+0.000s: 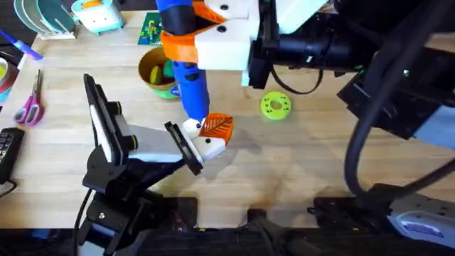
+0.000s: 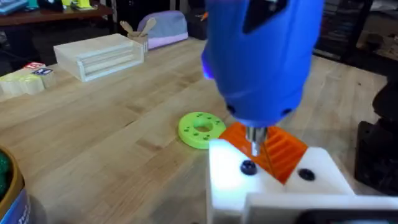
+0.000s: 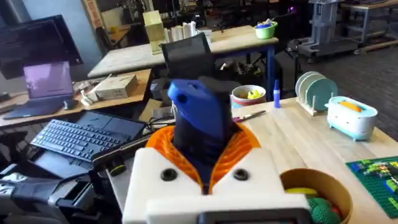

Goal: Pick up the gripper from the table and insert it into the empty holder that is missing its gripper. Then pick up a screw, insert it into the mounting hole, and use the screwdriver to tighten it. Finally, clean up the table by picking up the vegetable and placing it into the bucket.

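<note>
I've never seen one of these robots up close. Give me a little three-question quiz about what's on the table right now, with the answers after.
1. True or false: the right gripper is holding the blue screwdriver.
2. Where does the screwdriver's metal bit point? A) into the bucket B) at the white holder fitted with the orange gripper C) at the green disc
3. Fill in: the green disc lies flat on the ____.

Key: 1 true; 2 B; 3 table.
</note>
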Robot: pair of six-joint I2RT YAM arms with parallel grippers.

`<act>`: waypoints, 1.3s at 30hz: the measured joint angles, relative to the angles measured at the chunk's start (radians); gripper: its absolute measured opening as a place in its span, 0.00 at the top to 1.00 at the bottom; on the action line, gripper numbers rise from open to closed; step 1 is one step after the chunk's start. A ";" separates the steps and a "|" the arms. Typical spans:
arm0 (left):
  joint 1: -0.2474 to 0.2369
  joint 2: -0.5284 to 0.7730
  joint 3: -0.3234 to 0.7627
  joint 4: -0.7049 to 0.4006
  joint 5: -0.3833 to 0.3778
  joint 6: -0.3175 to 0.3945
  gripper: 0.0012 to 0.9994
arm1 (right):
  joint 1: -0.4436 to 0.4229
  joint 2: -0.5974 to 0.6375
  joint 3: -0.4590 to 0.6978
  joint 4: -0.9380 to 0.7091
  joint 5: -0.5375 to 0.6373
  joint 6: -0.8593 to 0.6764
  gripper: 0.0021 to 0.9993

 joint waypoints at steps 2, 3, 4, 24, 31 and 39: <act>0.000 0.000 0.000 0.000 0.000 0.000 0.99 | 0.001 0.000 0.000 0.000 0.000 0.000 0.98; 0.000 0.000 0.000 0.000 0.000 0.000 0.99 | 0.002 0.000 0.000 0.000 0.000 0.000 0.98; 0.000 0.000 0.000 0.000 0.000 0.000 0.99 | 0.002 0.000 0.000 0.000 0.000 0.000 0.98; 0.000 0.000 0.000 0.000 0.000 0.000 0.99 | 0.011 0.000 0.000 0.002 0.000 -0.002 0.98; 0.000 0.000 0.000 0.000 0.000 0.000 0.99 | 0.011 0.000 0.000 0.002 0.000 -0.005 0.98; 0.000 0.000 0.000 0.000 0.000 0.000 0.99 | 0.011 0.015 0.000 0.003 0.000 -0.005 0.98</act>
